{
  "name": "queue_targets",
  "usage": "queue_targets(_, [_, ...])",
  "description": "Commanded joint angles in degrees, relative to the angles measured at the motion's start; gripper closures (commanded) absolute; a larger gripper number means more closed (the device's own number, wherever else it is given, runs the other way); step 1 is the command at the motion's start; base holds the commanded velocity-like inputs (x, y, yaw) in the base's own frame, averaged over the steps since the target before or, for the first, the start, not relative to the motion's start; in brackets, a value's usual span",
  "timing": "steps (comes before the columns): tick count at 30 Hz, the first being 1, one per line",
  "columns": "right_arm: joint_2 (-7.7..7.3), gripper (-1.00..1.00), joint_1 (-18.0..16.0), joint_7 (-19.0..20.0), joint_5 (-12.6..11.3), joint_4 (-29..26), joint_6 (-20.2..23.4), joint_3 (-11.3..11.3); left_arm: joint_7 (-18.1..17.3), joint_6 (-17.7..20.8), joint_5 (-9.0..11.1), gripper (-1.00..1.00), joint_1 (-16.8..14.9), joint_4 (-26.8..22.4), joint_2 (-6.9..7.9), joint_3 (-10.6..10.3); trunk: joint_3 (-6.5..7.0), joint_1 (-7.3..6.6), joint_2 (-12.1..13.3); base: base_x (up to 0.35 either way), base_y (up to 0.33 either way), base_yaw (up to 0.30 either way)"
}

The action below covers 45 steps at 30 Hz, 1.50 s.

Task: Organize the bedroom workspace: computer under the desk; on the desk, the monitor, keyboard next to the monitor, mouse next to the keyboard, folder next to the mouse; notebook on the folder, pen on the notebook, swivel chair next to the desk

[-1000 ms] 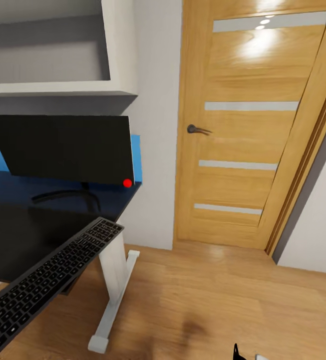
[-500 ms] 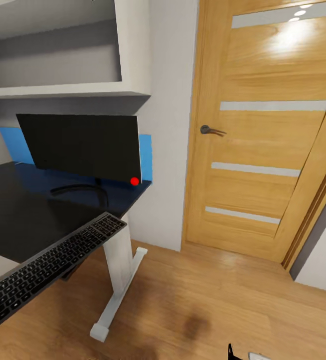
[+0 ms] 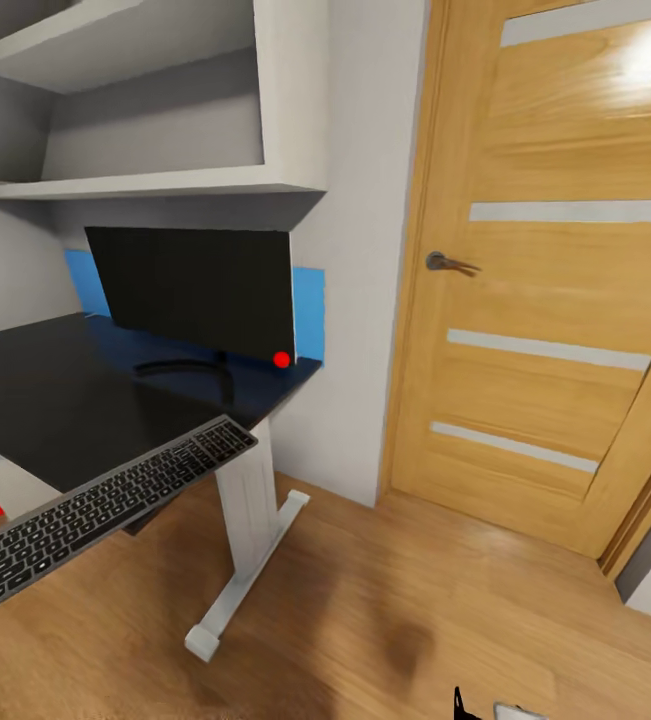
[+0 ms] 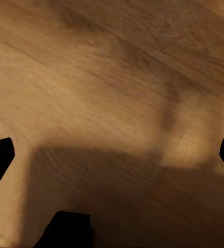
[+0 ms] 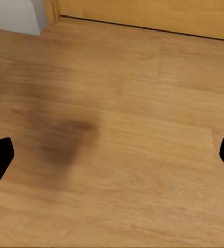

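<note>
The whole head view has swung since a second ago: the door (image 3: 555, 290) has slid toward the right edge and more of the black worktop (image 3: 55, 400) has come in at the left. That reads as the camera turning, not things moving.

The monitor (image 3: 200, 290), black-fronted with a red dot, stands at centre left. The grey keyboard (image 3: 115, 505) lies at lower left, overhanging the front edge. Both grippers hang over bare wooden floor (image 5: 117, 129), fingers spread wide, holding nothing.

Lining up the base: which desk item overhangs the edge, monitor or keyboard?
The keyboard: it lies skewed, one end sticking out past the desk front edge. The monitor stands fully on the top, near the wall.
</note>
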Motion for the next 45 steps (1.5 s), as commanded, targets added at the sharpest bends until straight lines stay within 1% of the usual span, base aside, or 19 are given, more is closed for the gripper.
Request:
queue_targets(1, [0.03, -1.00, -0.02, 0.27, -0.37, 0.01, -0.24, -0.19, 0.48, -0.37, 0.62, -1.00, -0.05, 0.02, 0.06, -0.46, -0.05, -0.01, -0.02, 0.000, -0.108, 0.279])
queue_targets(12, [0.11, -1.00, -0.02, 0.03, -0.29, 0.01, -0.66, -0.19, 0.52, -1.35, 0.78, -1.00, -0.05, 0.02, 0.08, -0.45, -0.05, -0.01, -0.02, 0.000, -0.028, 0.279])
queue_targets(18, [0.12, -1.00, -0.02, 0.01, -0.28, 0.01, -0.84, -0.18, 0.58, -4.55, 0.79, -1.00, -0.05, 0.02, 0.03, -0.40, -0.05, -0.01, -0.02, 0.000, -0.001, 0.279])
queue_targets(21, [0.12, -1.00, -0.02, -0.01, -0.28, 0.01, -0.85, -0.18, 0.60, -5.14, 0.79, -1.00, -0.05, 0.02, 0.03, -0.38, -0.05, -0.01, -0.02, 0.000, 0.000, 0.280])
queue_targets(30, [0.17, -1.00, -0.02, -0.14, -0.28, 0.01, -0.98, -0.19, 0.62, -5.53, 0.79, -1.00, -0.05, 0.10, 0.01, -0.37, -0.05, -0.01, -0.02, 0.000, -0.031, 0.282])
queue_targets(32, [0.21, -1.00, -0.02, -0.23, -0.28, 0.01, -1.00, -0.19, 0.62, -5.54, 0.79, -1.00, -0.05, 0.10, 0.01, -0.37, -0.05, -0.01, -0.02, 0.000, -0.142, 0.284])
queue_targets(35, [0.76, -1.00, -0.02, -0.74, -0.28, 0.01, -1.02, -0.19, 0.62, -5.55, 0.79, -1.00, -0.05, 0.11, 0.00, -0.37, -0.05, -0.01, -0.02, 0.000, -0.248, 0.285])
queue_targets(45, [0.98, -1.00, -0.02, -1.03, -0.28, 0.07, -1.03, -0.19, 0.62, -5.55, 0.79, -1.00, -0.05, 0.11, 0.07, -0.37, -0.05, -0.01, -0.02, 0.000, -0.306, 0.285])
